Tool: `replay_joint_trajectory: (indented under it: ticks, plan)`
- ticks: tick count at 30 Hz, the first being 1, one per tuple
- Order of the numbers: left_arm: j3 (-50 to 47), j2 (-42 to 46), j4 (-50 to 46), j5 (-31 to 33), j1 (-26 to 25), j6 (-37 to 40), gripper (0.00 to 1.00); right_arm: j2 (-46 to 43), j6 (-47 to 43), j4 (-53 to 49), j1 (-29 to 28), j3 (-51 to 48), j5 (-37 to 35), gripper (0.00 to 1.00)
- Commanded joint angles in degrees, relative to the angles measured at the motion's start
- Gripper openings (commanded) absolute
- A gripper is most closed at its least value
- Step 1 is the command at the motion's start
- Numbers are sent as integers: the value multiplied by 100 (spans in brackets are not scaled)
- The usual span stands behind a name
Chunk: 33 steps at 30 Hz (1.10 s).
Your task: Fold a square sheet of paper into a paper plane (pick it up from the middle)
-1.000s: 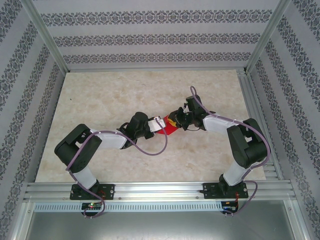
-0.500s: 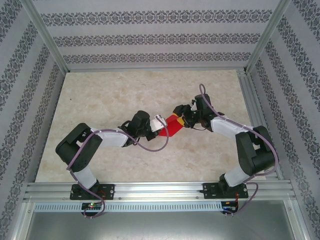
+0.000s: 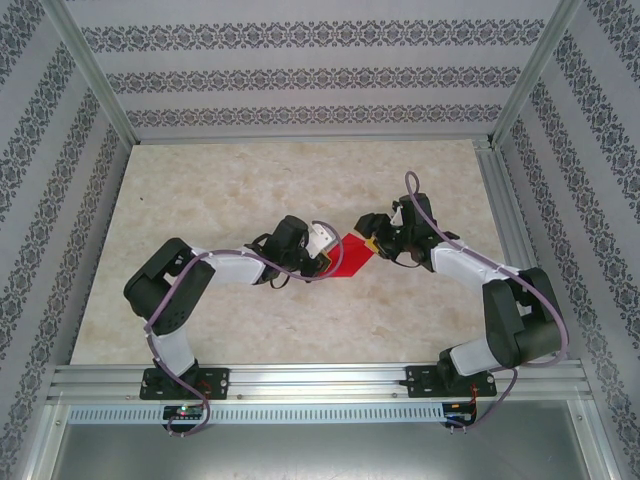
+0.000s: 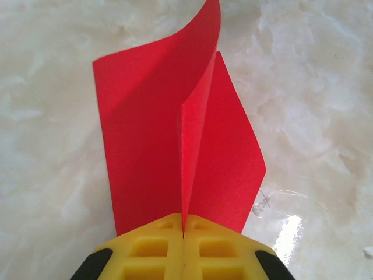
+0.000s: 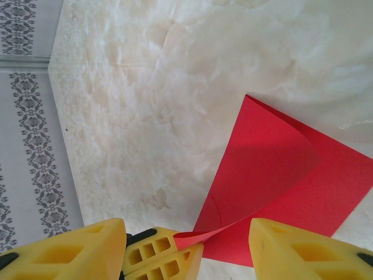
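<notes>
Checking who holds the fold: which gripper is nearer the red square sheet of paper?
Left. The left gripper is shut on the square sheet of paper; the right gripper is open, its fingers spread in the air above the sheet, not clamping it.

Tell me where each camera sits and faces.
Top external: above and behind the left arm and right arm, looking down on the pale marbled tabletop; both show whole.
Left wrist: on the left claw, looking along its shut fingers at the thin bright red square sheet of paper.
Right wrist: on the right claw, looking between its open fingers.
Shared: both wrist views show that sheet.
</notes>
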<state>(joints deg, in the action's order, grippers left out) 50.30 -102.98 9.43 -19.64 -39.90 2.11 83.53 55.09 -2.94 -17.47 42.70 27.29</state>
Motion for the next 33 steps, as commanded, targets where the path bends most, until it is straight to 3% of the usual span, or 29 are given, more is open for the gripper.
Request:
replay_joint_trajectory:
  ticks: [1,7,16,33]
  plan:
    - [140,-120,-8,-392,125,-867,5,-194,-317,245,46,-144,-13,59]
    - [114,-257,314,-630,279,-1775,6,-136,-685,227,-81,-146,-27,58]
    - [96,-318,618,-834,430,-2810,6,135,-1149,-270,-534,119,-596,59]
    - [25,-464,794,-858,542,-3786,7,1315,-860,232,-950,623,-568,58]
